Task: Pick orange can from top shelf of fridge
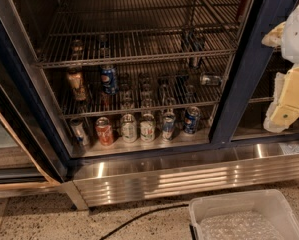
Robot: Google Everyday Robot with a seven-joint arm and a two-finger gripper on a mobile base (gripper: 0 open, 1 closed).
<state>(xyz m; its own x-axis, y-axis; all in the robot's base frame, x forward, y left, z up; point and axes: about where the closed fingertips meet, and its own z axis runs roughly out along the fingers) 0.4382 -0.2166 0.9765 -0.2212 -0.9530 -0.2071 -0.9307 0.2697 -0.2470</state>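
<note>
While jaws seem right, orange can left

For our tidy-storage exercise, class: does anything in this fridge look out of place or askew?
One silver can lies on its side at the right end of the wire rack, while the orange can and blue can on it stand upright. The gripper hangs outside, at the picture's right edge.

orange can coppery | fridge frame blue-black | gripper cream, right edge
</note>
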